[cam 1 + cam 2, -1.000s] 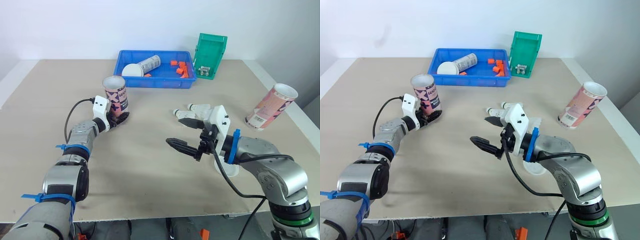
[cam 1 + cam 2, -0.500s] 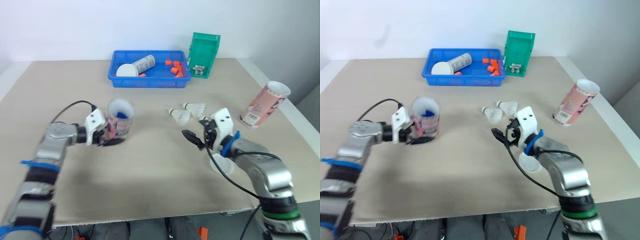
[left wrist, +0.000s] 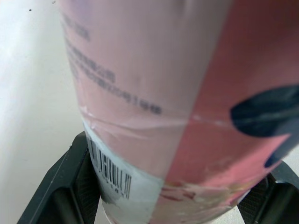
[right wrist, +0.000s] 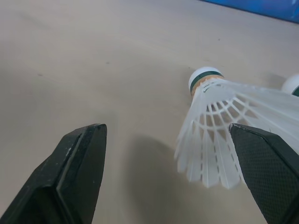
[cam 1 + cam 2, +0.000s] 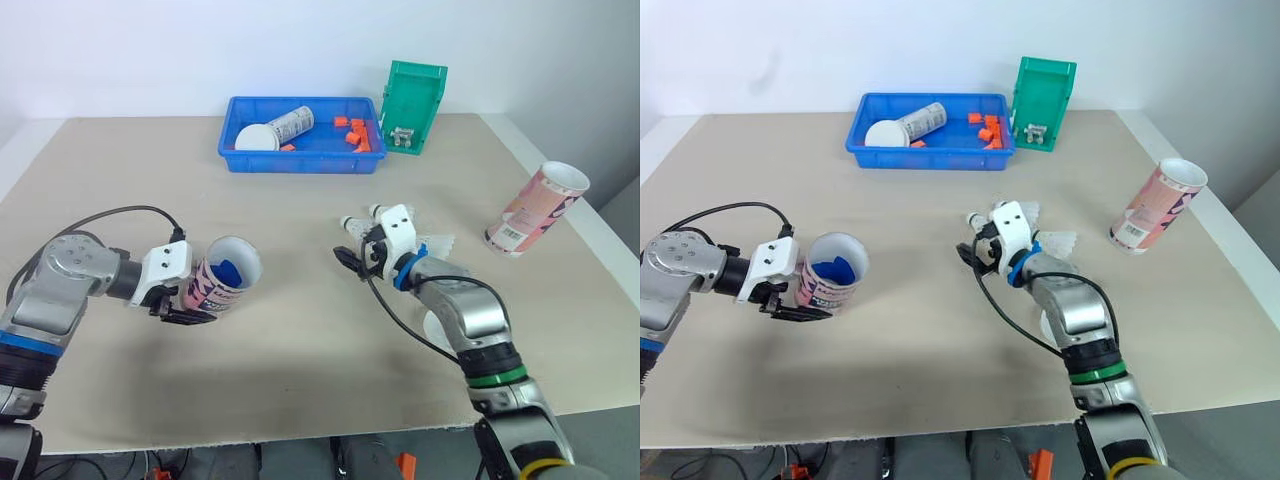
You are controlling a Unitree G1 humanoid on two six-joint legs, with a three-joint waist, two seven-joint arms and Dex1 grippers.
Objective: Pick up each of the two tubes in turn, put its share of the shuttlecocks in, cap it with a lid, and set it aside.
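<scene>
My left gripper (image 5: pixel 188 303) is shut on a pink patterned tube (image 5: pixel 222 280), held tilted just over the table with its open mouth facing up and toward me; blue shows inside. In the left wrist view the tube (image 3: pixel 154 93) sits between both fingers (image 3: pixel 70 186). My right gripper (image 5: pixel 357 255) is open, low over the table beside three white shuttlecocks (image 5: pixel 430 243). In the right wrist view one shuttlecock (image 4: pixel 215 135) lies between the spread fingers. A second pink tube (image 5: pixel 535 212) stands at the table's right side. A white lid (image 5: pixel 1049 326) lies partly under my right forearm.
A blue tray (image 5: pixel 300 165) at the back holds another tube (image 5: pixel 293 125), a white lid (image 5: pixel 255 137) and several orange pieces. A green bin (image 5: pixel 415 105) stands to its right. The table edge runs close behind the right tube.
My left gripper has carried the tube from mid-table toward me and tilted it. My right gripper has moved forward to the shuttlecocks. The camera has shifted as well.
</scene>
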